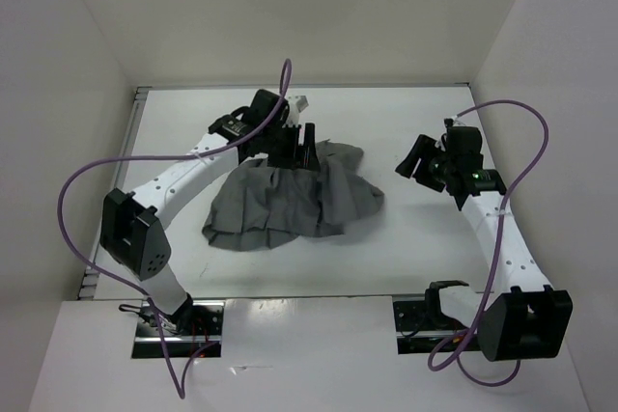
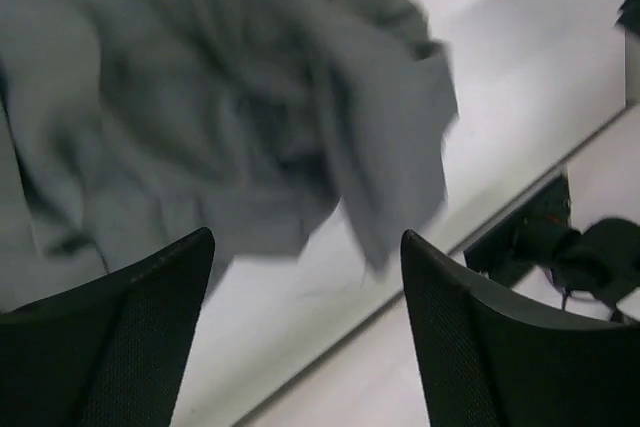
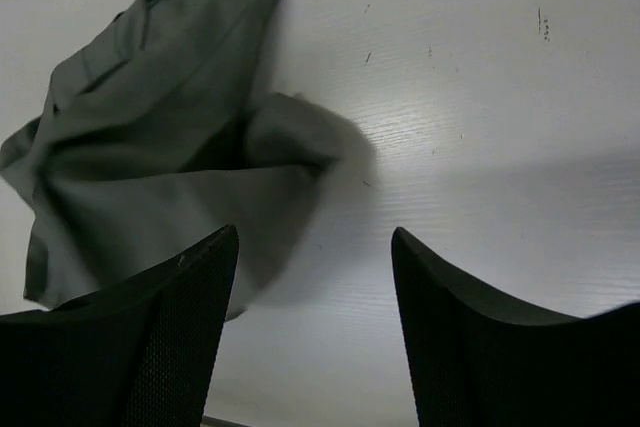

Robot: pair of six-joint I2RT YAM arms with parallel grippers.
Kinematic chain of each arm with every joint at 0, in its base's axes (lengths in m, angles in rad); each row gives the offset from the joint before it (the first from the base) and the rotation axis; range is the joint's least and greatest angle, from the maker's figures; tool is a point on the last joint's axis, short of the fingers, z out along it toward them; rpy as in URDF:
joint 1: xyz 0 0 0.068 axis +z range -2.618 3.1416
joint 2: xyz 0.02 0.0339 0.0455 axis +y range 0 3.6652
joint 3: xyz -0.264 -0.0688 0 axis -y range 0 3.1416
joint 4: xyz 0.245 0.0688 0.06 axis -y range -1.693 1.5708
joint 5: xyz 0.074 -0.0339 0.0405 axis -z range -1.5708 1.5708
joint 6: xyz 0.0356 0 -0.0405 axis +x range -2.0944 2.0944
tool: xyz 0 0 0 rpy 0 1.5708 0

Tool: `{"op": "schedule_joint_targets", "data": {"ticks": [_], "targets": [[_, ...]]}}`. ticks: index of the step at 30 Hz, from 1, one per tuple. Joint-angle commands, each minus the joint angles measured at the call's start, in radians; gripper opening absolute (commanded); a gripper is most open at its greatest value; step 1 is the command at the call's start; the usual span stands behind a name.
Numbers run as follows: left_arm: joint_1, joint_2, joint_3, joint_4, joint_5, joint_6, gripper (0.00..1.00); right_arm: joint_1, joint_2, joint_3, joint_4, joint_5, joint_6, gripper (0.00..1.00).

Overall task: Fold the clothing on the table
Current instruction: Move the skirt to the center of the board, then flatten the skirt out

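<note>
Well, at the bottom of the top view the left arm's base (image 1: 179,320) and the right arm's base (image 1: 439,306) sit at the near edge of the white bench (image 1: 425,248), with purple cables (image 1: 66,200) looping beside them. Just beyond, a little left of the frame's centre, the grey skirt (image 1: 290,202) lies rumpled on the bench. It is bunched into an uneven heap, with its pleated hem toward the lower left and a lobe of cloth spreading to the right.

The left pincer (image 1: 301,156) hangs over the far edge of that heap; from above I cannot tell whether its tips touch the cloth. In the left wrist view its two black fingers (image 2: 120,337) stand well apart at the bottom of the frame with nothing between them, and the skirt fills the upper left beyond.

The right pincer (image 1: 415,163) is at the right of the skirt, apart from it, over bare bench. In the right wrist view its fingers (image 3: 140,337) are likewise spread wide and empty. The skirt lies at the upper left of that frame, with scuffed white surface to the right.

Farthest back, white walls (image 1: 290,16) close in the bench.
</note>
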Motion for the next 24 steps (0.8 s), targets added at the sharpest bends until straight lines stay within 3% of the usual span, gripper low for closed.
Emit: {"op": "schedule_joint_targets", "data": {"ticks": [1, 4, 9, 13, 20, 24], "targets": [[0.006, -0.046, -0.047, 0.003, 0.172, 0.028, 0.83, -0.008, 0.014, 0.065, -0.006, -0.005, -0.007, 0.68], [0.031, -0.097, -0.059, 0.029, 0.184, 0.028, 0.87, -0.008, 0.043, 0.102, -0.006, -0.028, -0.007, 0.68], [0.134, 0.000, -0.067, 0.015, -0.124, 0.004, 0.88, 0.003, 0.214, 0.170, 0.006, -0.043, 0.002, 0.68], [0.180, 0.133, 0.029, 0.037, -0.240, -0.007, 0.88, 0.012, 0.364, 0.261, 0.040, -0.034, 0.002, 0.67], [0.239, 0.338, 0.227, 0.080, -0.183, 0.003, 0.89, 0.030, 0.643, 0.427, 0.083, -0.121, 0.036, 0.63], [0.249, 0.392, 0.197, 0.113, -0.097, 0.014, 0.89, 0.081, 0.764, 0.539, 0.092, -0.169, 0.047, 0.63]]}}
